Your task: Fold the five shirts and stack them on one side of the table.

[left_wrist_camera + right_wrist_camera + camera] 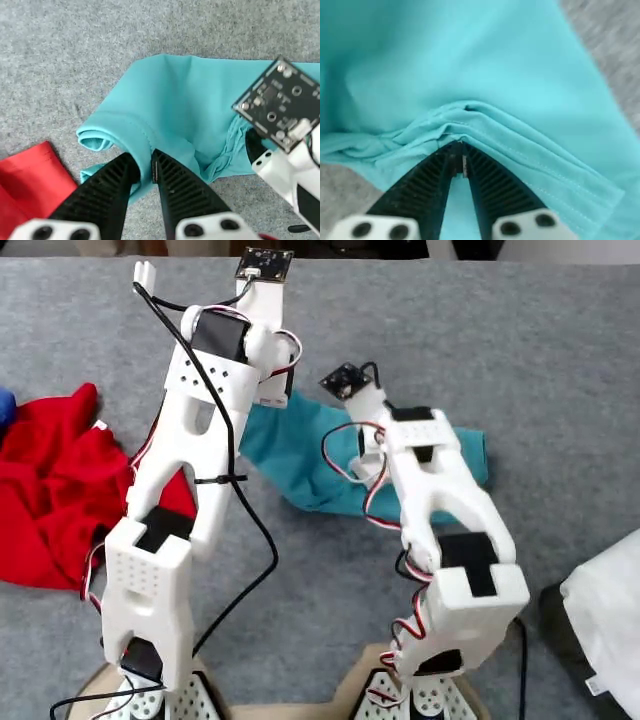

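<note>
A teal shirt (pixel 300 455) lies crumpled mid-table under both wrists. In the left wrist view, my left gripper (pixel 146 167) is shut on a rolled edge of the teal shirt (pixel 185 100), near its corner. My right gripper (pixel 459 152) is shut on a bunched, stitched fold of the teal shirt (pixel 485 65). A red shirt (pixel 50 490) lies in a heap at the table's left side, and its corner (pixel 27 187) lies close to the left fingers. A white shirt (pixel 610 615) sits at the right edge.
A bit of blue cloth (pixel 4 405) peeks in at the far left edge. A dark item (pixel 562 625) lies beside the white shirt. The right arm's camera board (pixel 280 105) hangs close to the left gripper. Bare grey table (pixel 480 330) stretches along the back.
</note>
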Available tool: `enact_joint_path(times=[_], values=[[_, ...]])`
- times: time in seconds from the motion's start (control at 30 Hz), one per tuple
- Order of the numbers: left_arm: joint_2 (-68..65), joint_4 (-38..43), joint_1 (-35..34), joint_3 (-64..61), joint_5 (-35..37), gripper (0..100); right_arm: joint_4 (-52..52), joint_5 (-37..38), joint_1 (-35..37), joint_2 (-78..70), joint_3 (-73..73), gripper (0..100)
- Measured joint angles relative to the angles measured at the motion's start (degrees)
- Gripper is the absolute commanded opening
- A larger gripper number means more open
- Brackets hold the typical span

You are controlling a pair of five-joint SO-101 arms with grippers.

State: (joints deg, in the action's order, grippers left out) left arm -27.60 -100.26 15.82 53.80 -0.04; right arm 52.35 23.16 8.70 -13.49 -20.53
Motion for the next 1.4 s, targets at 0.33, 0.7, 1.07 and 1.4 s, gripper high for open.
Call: enact_joint_path(times=[0.33, 0.7, 1.07, 1.4], values=[[0.0, 0.0, 0.0, 0.0, 0.0, 2, 3.16, -0.09, 0.0, -0.53, 4.66, 0.5], [0.0, 0.0, 0.26, 0.0, 0.0, 2, 3.25, -0.09, 0.0, -5.89, 8.79, 0.5], [0.0, 0.0, 0.35, -0.35, 0.0, 2, 22.51, 1.93, -7.38, 9.32, 24.62, 0.5], [4.31, 0.0, 7.21, -3.96, 0.0, 2, 31.03, 11.87, -32.44, 16.35, 33.23, 0.5]])
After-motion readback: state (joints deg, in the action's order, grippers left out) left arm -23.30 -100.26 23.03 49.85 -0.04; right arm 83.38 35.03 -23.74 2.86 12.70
